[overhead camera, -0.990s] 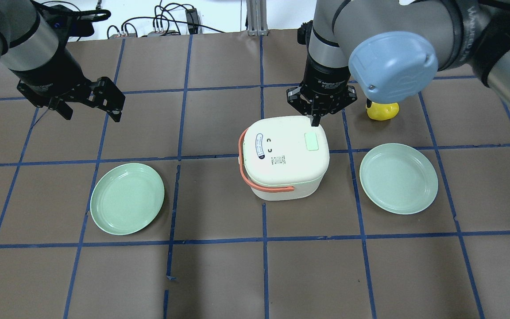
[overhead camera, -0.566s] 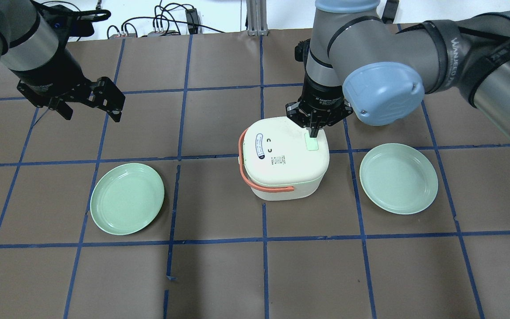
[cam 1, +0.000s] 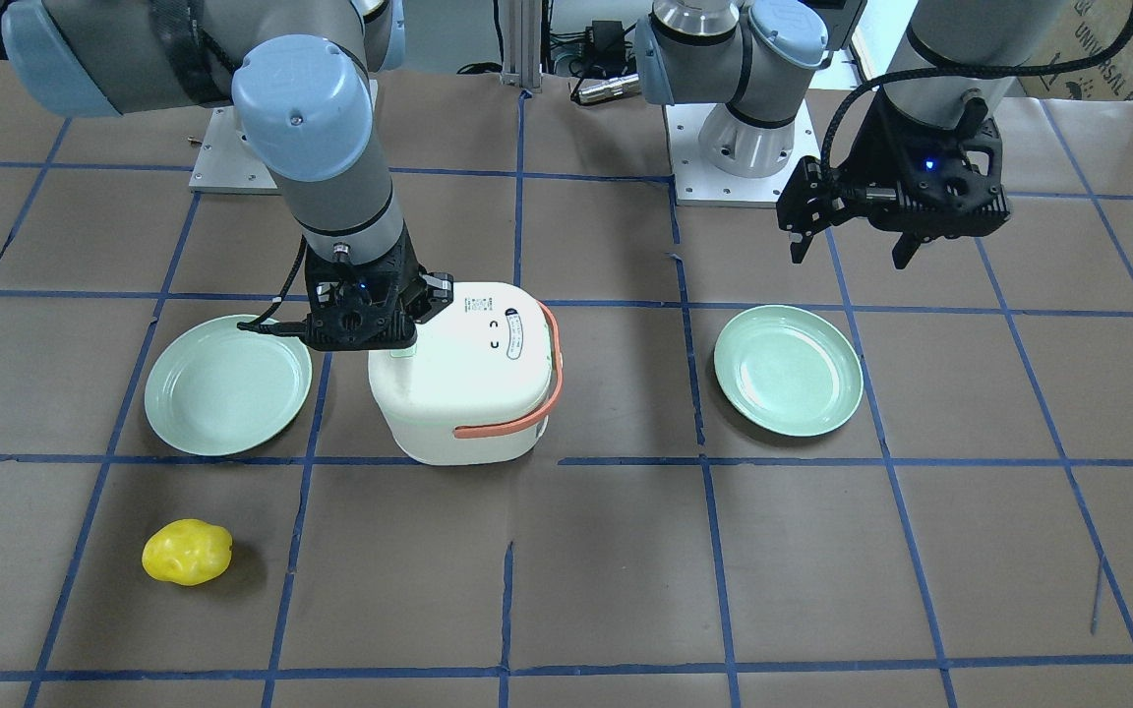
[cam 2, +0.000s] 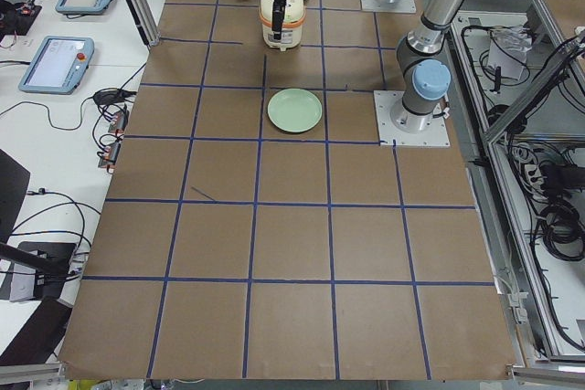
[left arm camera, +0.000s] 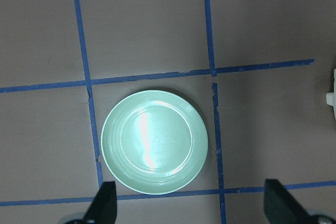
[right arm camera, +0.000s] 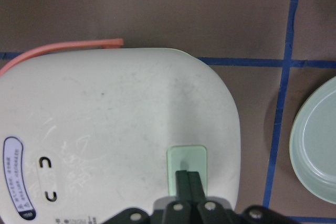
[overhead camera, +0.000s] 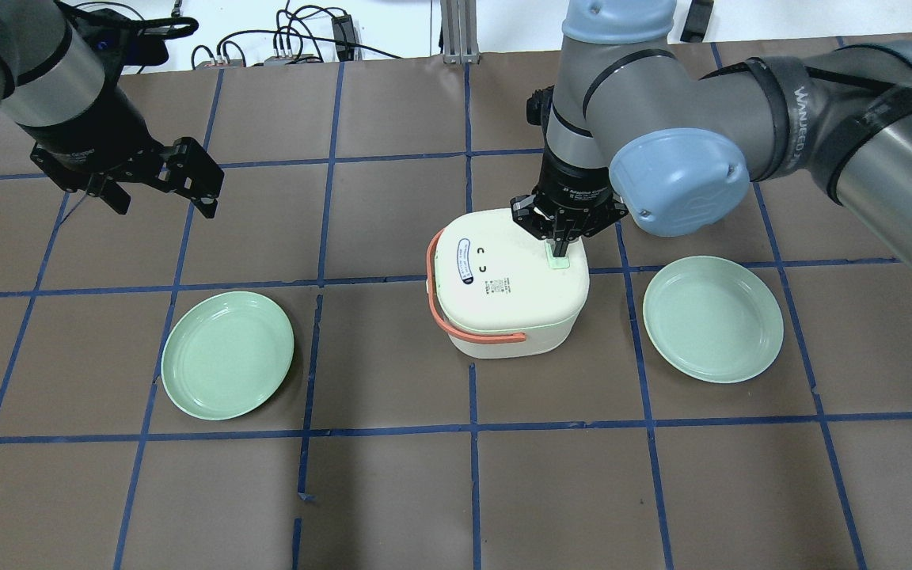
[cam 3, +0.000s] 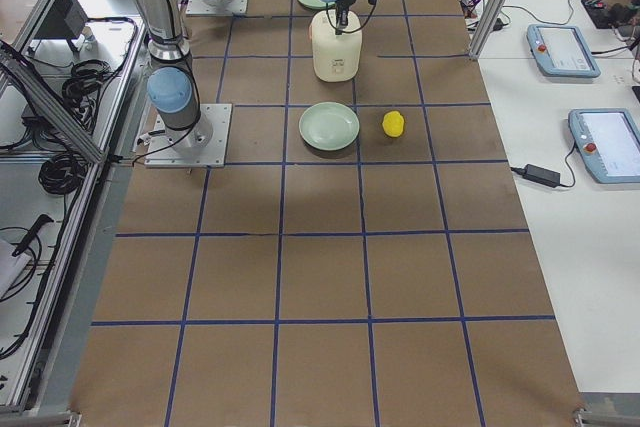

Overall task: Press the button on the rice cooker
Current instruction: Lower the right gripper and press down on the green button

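The cream rice cooker with an orange handle stands at the table's middle. Its pale green button is on the lid's right side. My right gripper is shut and empty, pointing straight down. In the right wrist view its closed fingertips rest on the button; how hard they press cannot be told. My left gripper is open and empty, held above the table at the far left, well away from the cooker.
One green plate lies left of the cooker and another green plate lies right of it. A yellow object lies beyond the right plate, hidden by my right arm in the overhead view. Blue tape lines grid the brown table.
My right gripper has moved almost straight down from just above the lid, with its shut tips now on the green button. The left arm has not moved.
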